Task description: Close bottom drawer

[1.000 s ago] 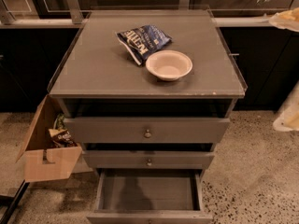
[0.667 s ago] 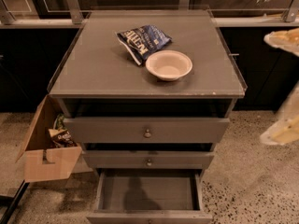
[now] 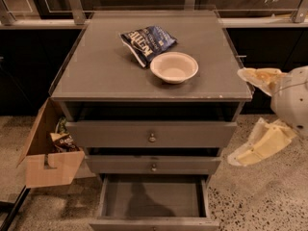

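The grey-brown cabinet has three drawers. The bottom drawer is pulled far out toward me; its inside is bare and its front panel lies at the lower edge of the view, the knob barely showing. The middle drawer and top drawer stick out a little, each with a round metal knob. My gripper is at the right of the cabinet, higher than its top and apart from it. It is open and empty, its pale yellow fingers spread wide.
A dark blue snack bag and a white bowl sit on the cabinet top. An open cardboard box with packets stands on the floor at the cabinet's left. Speckled floor lies on the right. A dark counter runs behind.
My gripper has moved left into the view, from the right edge toward the cabinet's right side. The drawers have not moved.
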Available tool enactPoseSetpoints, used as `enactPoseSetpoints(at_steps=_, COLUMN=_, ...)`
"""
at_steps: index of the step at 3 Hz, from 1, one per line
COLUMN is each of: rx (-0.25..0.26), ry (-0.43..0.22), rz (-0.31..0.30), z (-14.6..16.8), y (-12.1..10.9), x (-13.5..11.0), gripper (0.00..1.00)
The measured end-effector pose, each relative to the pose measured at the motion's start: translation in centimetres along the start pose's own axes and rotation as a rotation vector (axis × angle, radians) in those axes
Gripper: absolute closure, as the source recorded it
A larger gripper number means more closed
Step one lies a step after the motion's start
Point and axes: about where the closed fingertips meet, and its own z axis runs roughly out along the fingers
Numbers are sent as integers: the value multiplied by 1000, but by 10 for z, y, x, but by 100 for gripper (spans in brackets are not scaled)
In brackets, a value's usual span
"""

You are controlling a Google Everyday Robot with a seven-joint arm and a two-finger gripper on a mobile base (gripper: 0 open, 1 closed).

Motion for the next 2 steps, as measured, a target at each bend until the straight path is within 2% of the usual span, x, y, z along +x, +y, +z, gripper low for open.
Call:
enactPoseSetpoints(at_steps=1, rx=-63, ry=-47, rz=20, z=33, y=8, x=0, gripper=0)
enactPoseSetpoints(at_steps=2, rx=-63, ry=-47, rz=20, z=33, y=8, x=0, gripper=0)
